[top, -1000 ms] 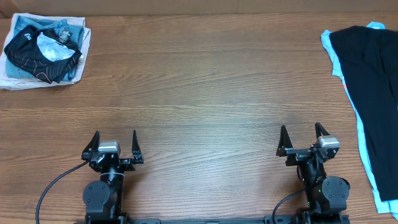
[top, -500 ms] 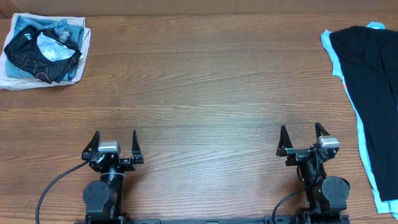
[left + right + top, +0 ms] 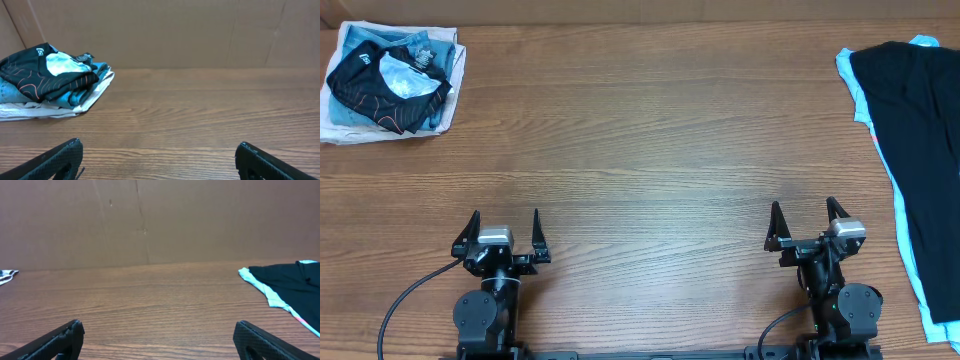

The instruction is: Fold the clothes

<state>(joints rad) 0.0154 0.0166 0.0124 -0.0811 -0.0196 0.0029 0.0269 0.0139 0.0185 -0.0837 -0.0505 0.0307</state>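
At the right edge of the overhead frame the black T-shirt (image 3: 920, 130) lies over a light blue T-shirt (image 3: 262, 291), partly cut off, while the left gripper (image 3: 504, 225) and right gripper (image 3: 803, 215) sit parted and empty at the bottom. Best, I judge, to pinch only the black layer near its edge and drag it onto the tabletop (image 3: 650, 150) at frame centre before folding.

Black T-shirt (image 3: 920, 130): cut by right edge of overhead frame, full outline out of view. Light blue shirt (image 3: 845, 66): mostly hidden beneath it, only thin border showing. Clothes pile (image 3: 50, 75), left side of left wrist frame: clipped by left edge, lower layers covered. Left gripper (image 3: 159, 145), right gripper (image 3: 157, 324): wrist views show fingertips only, rest below bottom edge.
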